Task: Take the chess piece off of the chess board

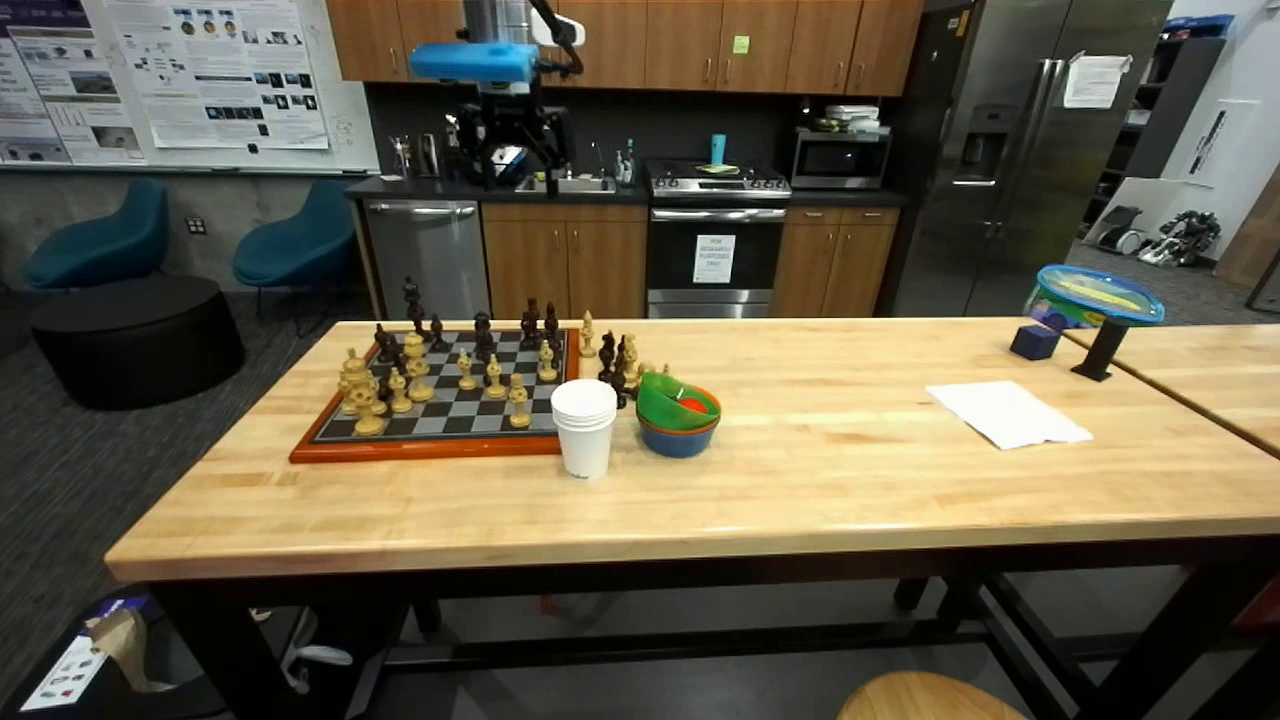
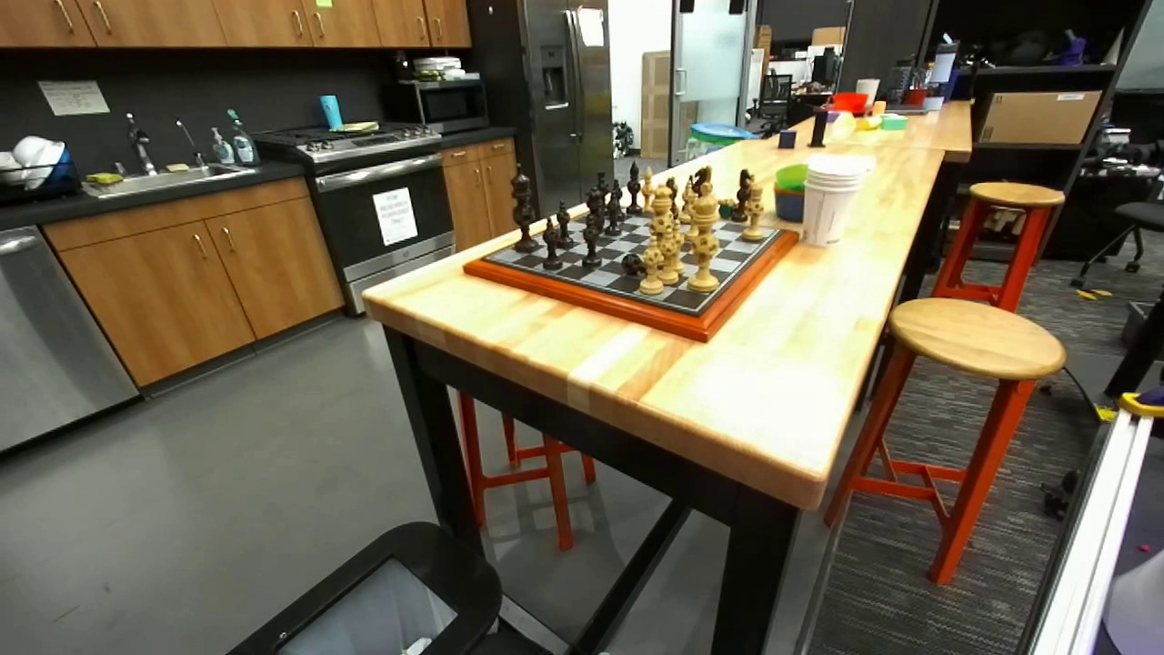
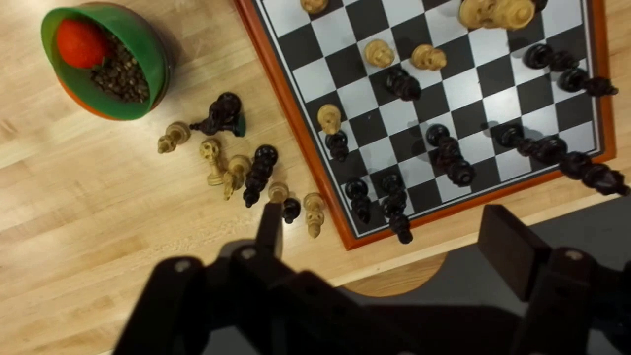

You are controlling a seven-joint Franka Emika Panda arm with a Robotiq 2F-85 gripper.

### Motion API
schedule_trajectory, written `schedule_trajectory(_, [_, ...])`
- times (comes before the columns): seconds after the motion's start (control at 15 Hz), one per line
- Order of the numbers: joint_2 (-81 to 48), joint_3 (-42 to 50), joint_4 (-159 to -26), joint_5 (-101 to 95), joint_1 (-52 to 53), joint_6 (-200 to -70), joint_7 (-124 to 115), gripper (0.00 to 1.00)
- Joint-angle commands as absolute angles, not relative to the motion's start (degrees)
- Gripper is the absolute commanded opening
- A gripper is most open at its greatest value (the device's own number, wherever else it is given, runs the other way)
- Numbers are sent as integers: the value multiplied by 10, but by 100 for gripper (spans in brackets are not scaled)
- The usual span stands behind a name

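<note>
The chess board point(image 1: 430, 448) lies on the table with several light and dark chess pieces standing on it. It also shows in an exterior view point(image 2: 591, 300) and partly in the wrist view point(image 3: 282, 88). A tall dark piece point(image 2: 523, 209) stands near a board corner. A light piece point(image 1: 519, 402) stands near the front edge. Several loose pieces, such as a dark one point(image 3: 260, 175), stand on the table beside the board. My gripper point(image 1: 521, 182) is high above the table, apart from every piece. In the wrist view its fingers point(image 3: 382, 219) are wide apart with nothing between them.
Stacked white cups point(image 1: 584, 430) stand by the board's front corner. Beside them are nested bowls point(image 1: 680, 430) with a red ball and small brown bits inside point(image 3: 106, 64). White paper point(image 1: 1008, 413), a dark blue block point(image 1: 1034, 342) and a black stand point(image 1: 1101, 350) are farther along the table.
</note>
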State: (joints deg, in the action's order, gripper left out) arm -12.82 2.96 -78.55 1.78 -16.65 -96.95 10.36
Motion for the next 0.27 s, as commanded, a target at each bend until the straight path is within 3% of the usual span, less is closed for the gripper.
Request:
schedule_trajectory(0.0, [-106, 50, -810, 22, -145, -967, 100, 100])
schedule_trajectory(0.2, [-55, 50, -869, 20, -137, -967, 92, 100])
